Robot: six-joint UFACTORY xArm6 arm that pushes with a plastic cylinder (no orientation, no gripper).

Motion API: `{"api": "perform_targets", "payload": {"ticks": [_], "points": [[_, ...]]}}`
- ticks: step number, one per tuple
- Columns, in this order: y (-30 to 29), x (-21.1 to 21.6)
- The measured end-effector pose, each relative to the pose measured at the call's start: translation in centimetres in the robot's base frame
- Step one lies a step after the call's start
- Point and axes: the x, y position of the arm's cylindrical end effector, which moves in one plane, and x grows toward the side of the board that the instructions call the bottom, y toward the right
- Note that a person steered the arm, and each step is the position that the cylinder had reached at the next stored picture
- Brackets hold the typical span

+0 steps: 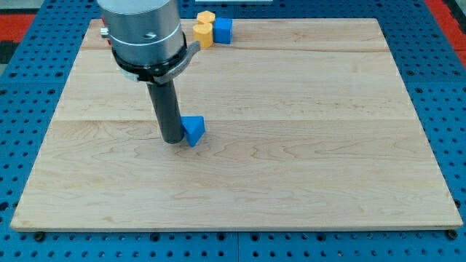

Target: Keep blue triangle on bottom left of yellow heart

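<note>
Blue triangle (194, 130) is sitting just left of the frame's centre on the wooden worktop (306, 145), and my tip (173, 140) is pressing right up against its left side — touching, or as near as the view allows. No jaws are showing on this arm; it is ending in a plain dark rod, so there is nothing to report as apart or together.

Up at the top of the frame, the yellow heart (204, 29) is resting near the worktop's far edge, with a blue cube (223, 30) touching its right side. So the triangle is lying well below the heart, nearly straight down from it, only slightly to the left.

Now the key relation: the triangle is lying to the right of my tip, so any push from here is driving it rightward. By my reading, that is the wrong way; the tip is needing to come round to the triangle's lower left and shove it up and slightly rightward, closing on the heart's lower-left corner.
</note>
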Motion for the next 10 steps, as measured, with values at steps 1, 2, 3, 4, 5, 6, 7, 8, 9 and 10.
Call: {"api": "perform_targets", "payload": {"ticks": [1,2,3,4,5,6,7,8,9,10], "points": [[2.0,0.2],[3.3,-0.2],[4.0,-2.4],[6.7,-2.2],[6.7,-0.7],[7.1,-0.7],[10.3,-2.4],[11.0,-6.0],[11.0,-9.8],[11.0,-13.9]]}}
